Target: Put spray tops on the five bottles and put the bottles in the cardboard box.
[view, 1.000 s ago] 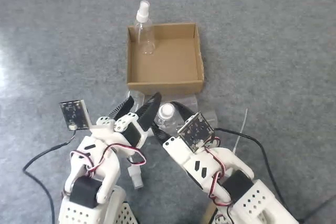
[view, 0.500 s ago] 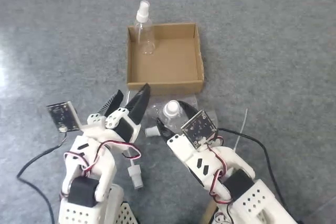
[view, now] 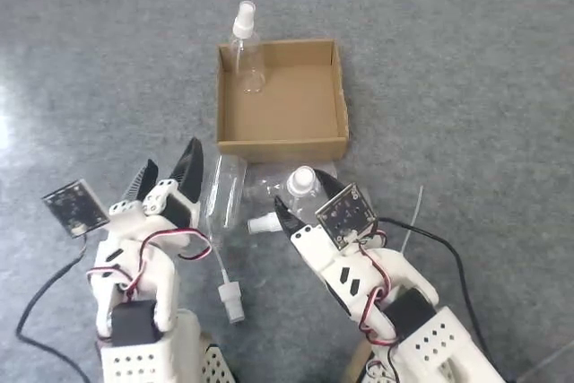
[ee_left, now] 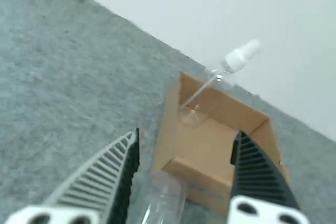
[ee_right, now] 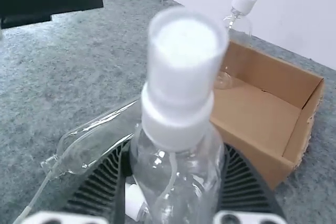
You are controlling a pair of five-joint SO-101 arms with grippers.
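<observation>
Currently gripping capped bottle point(view: 301, 187) upright in right gripper point(ee_right: 176, 153), fingers pinched on clear body, just short of cardboard box point(view: 282, 145). On left gripper point(view: 170, 157): spread wide, holding nothing, just beside uncapped bottle point(view: 224, 199) lying on table point(view: 466, 87). Risks: catching box front wall if carried low; slipping on slick plastic, tipping top-heavy; toppling standing bottle point(view: 248, 60) in far corner on set-down; nudging uncapped bottle into rolling.
</observation>
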